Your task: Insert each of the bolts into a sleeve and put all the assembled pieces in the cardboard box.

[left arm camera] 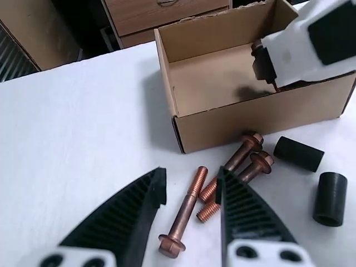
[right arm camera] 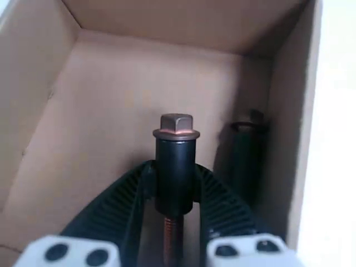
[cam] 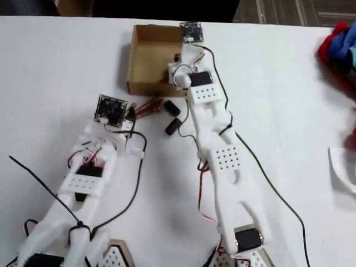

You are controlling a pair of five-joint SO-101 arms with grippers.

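Observation:
The cardboard box [cam: 146, 84] stands open at the back of the table. My right gripper [cam: 176, 71] hangs inside it, shut on a black sleeve [right arm camera: 174, 175] with a copper bolt [right arm camera: 176, 125] through it, held above the box floor [right arm camera: 105, 111]. A dark shape [right arm camera: 247, 158] stands against the box wall; I cannot tell whether it is a shadow or another piece. Three loose copper bolts [left arm camera: 183, 214] lie in front of the box [left arm camera: 250, 119]. My left gripper [left arm camera: 189, 192] is open just above them. Two empty black sleeves [left arm camera: 298, 153] lie beside the bolts [cam: 150, 105].
A red and blue cloth [cam: 339, 41] and a white curved object [cam: 342, 169] lie at the right edge. A black zip tie [cam: 36, 183] sticks out from the left arm. Wooden drawers [left arm camera: 161, 14] stand beyond the table.

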